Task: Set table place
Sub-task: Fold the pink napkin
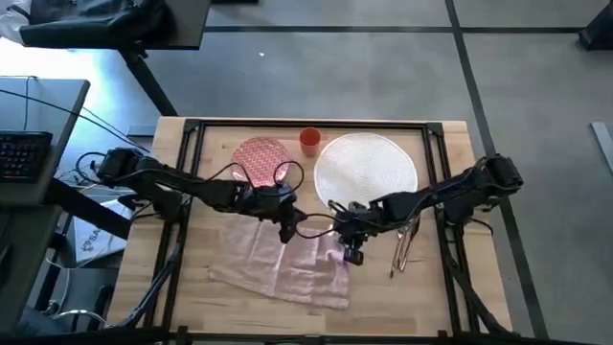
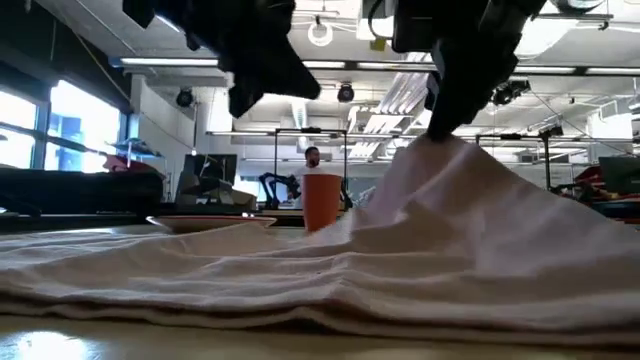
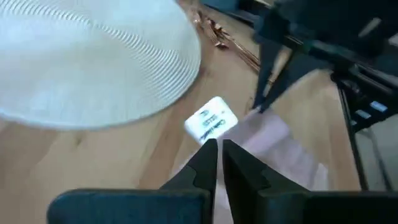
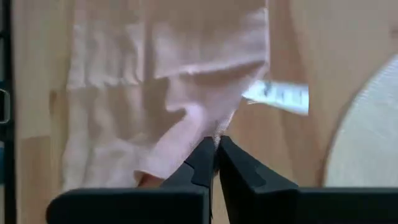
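The beige napkin [image 1: 285, 266] lies crumpled on the table [image 1: 450, 287], near the middle, with a white label [image 3: 211, 121] at its far right corner. My right gripper [image 4: 216, 144] is shut on the napkin by that corner and lifts it into a peak [image 2: 440, 145]. My left gripper [image 1: 285, 232] hovers shut above the napkin's far edge, touching nothing. The white woven placemat [image 1: 367, 171], red-patterned plate [image 1: 261, 158] and orange cup [image 1: 309, 141] sit along the far side. The copper cutlery [image 1: 407, 240] lies to the right of the napkin. My right gripper pinches the napkin's edge [image 4: 219, 134] beside the white label between its two fingers. The fingers point down from above. That part is raised into a tent [image 2: 470, 190], while the rest of the cloth lies slack on the table.
Black frame bars [image 1: 187, 172] run along the table's edges. A grey desk with a keyboard [image 1: 19, 153] stands off the left side. Bare wood shows at the near right [image 1: 421, 297]. A person [image 2: 313, 160] is far off in the room behind.
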